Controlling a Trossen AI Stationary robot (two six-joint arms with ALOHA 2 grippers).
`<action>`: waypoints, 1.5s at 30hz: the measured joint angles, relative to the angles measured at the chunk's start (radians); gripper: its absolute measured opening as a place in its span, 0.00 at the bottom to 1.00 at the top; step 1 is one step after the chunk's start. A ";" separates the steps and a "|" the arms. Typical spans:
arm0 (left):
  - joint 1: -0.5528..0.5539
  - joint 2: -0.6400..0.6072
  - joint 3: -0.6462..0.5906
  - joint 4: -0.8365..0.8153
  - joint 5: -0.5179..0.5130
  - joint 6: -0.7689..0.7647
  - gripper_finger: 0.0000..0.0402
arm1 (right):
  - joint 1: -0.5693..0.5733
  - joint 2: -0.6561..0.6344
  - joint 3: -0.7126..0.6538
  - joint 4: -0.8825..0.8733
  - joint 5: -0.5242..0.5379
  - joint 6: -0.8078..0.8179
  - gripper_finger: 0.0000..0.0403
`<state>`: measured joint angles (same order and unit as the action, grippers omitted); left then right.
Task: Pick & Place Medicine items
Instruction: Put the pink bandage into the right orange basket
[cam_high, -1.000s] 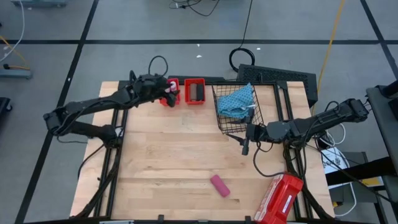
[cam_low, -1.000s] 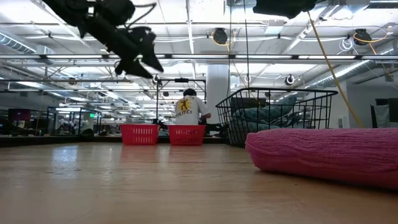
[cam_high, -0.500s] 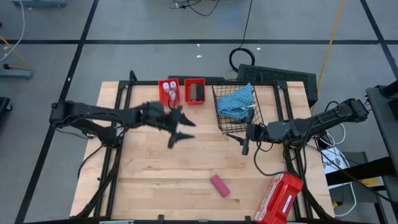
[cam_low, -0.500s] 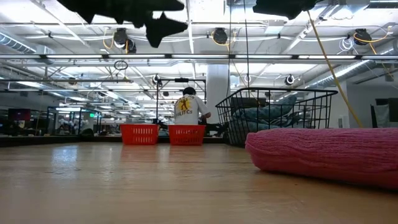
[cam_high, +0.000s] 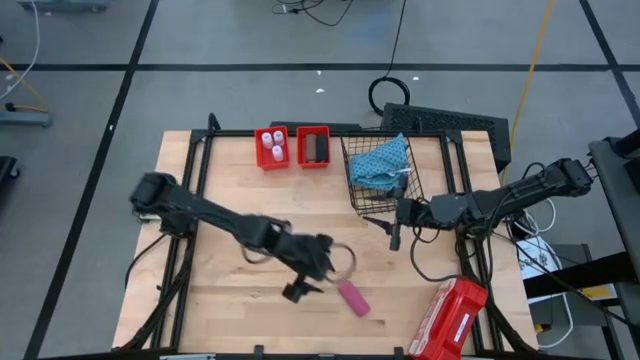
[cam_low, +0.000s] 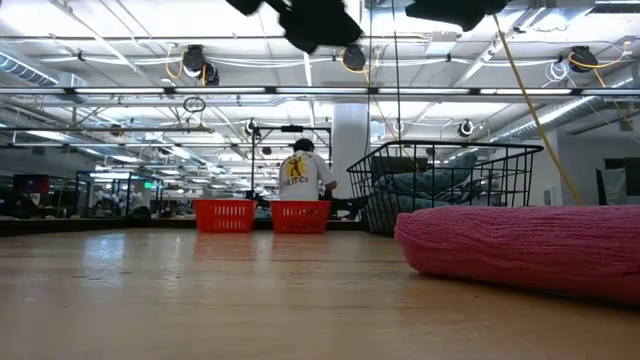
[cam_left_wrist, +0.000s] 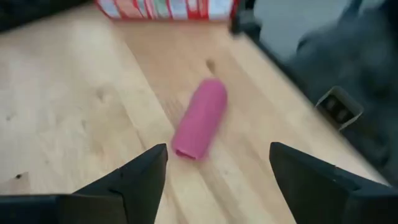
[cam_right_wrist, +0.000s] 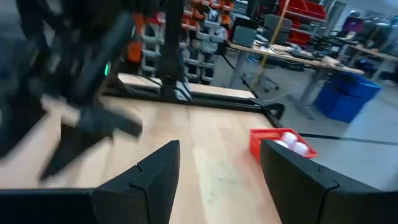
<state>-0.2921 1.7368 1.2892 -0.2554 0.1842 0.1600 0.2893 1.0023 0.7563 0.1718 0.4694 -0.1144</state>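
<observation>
In the low view the pink tube (cam_low: 525, 248) ran off the picture's right edge, its cap unseen, and the left gripper (cam_low: 318, 22) was cut by the top edge. The right wrist view showed the left arm (cam_right_wrist: 87, 93) only as a smear. The red case (cam_high: 447, 320) was clipped at the bottom edge.

Left tool (cam_high: 318, 283) swung from red bins to pink tube (cam_high: 353, 298), apparently open.

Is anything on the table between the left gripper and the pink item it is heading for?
Nothing visible. The left gripper hangs open just beside the pink item, and the left wrist view shows only bare wood between its fingers and the item.
</observation>
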 joint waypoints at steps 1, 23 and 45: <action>-0.009 0.042 0.041 -0.038 -0.012 0.031 0.73 | 0.000 0.000 0.000 0.009 -0.018 0.014 0.52; 0.046 0.322 0.182 0.043 0.097 0.275 0.67 | 0.027 -0.132 0.000 -0.136 -0.108 0.076 0.52; 0.047 0.476 0.183 0.216 0.139 0.245 0.67 | 0.027 -0.095 -0.002 -0.137 -0.106 0.071 0.52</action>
<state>-0.2446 2.2132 1.4719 -0.0396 0.3236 0.4049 0.3161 0.9069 0.7547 0.0352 0.3634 -0.0435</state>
